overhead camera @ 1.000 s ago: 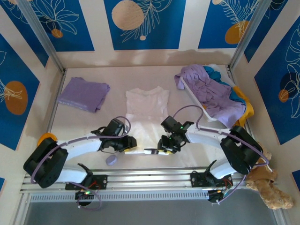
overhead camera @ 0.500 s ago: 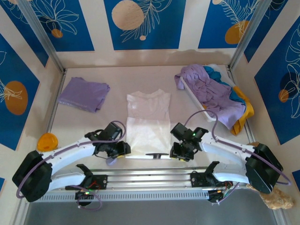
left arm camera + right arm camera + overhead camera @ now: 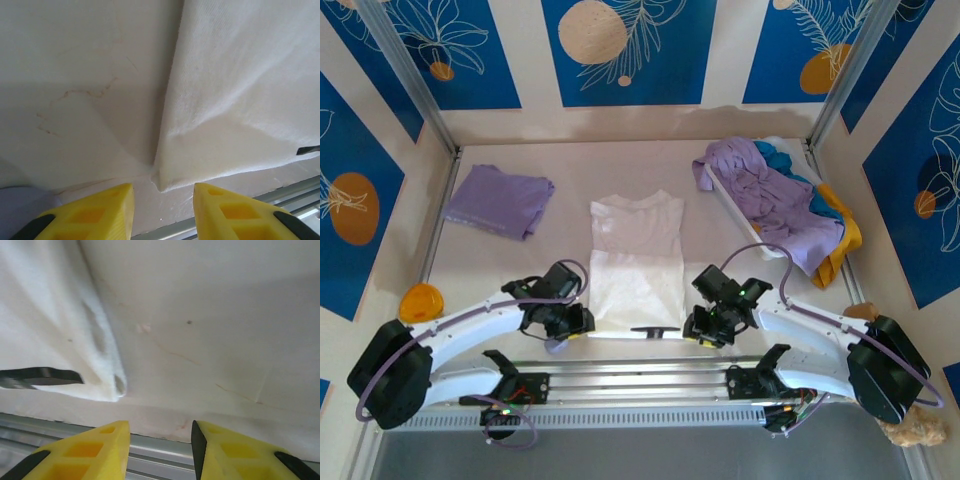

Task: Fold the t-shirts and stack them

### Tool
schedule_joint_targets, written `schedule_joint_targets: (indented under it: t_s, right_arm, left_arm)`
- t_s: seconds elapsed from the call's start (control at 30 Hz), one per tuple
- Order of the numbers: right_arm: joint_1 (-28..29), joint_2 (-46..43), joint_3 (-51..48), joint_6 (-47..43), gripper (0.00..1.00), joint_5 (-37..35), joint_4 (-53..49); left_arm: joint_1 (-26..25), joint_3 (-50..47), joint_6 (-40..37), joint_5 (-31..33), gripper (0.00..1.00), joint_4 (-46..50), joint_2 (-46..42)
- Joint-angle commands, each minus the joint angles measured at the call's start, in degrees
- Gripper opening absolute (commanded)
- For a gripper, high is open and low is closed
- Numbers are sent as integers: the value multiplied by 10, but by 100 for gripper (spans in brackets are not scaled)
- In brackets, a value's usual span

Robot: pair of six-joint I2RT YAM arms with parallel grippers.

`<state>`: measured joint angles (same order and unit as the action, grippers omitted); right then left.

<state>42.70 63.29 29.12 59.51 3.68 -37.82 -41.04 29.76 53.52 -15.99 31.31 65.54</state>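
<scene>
The large white cloth t-shirt [image 3: 636, 255] lies flat mid-tabletop [image 3: 490, 265]. The left gripper [image 3: 566, 326] and right gripper [image 3: 706, 331] hover at its 2 near corners, jaws partly open, empty. Likely step: grasping the hem; next, each must pinch its corner.

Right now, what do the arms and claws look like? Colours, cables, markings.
Both the left arm and right arm have white tubular links with black joint housings. A lavender cable loops along each. The left claw and right claw have blocky yellow fingers with recessed square pockets and black outer trim.
</scene>
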Motion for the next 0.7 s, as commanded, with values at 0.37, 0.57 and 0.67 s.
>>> schedule_joint_targets:
  t_s: [0.37,0.57,0.67]
  right_arm:
    - [-19,54,-6,-17,33,59,66]
    - [-24,80,-3,-24,27,66,83]
    - [-24,90,2,-26,24,67,91]
  left_arm:
    - [-16,16,3,-9,31,-50,56]
    - [-22,19,3,-12,27,-66,77]
    - [-25,19,6,-11,23,-71,79]
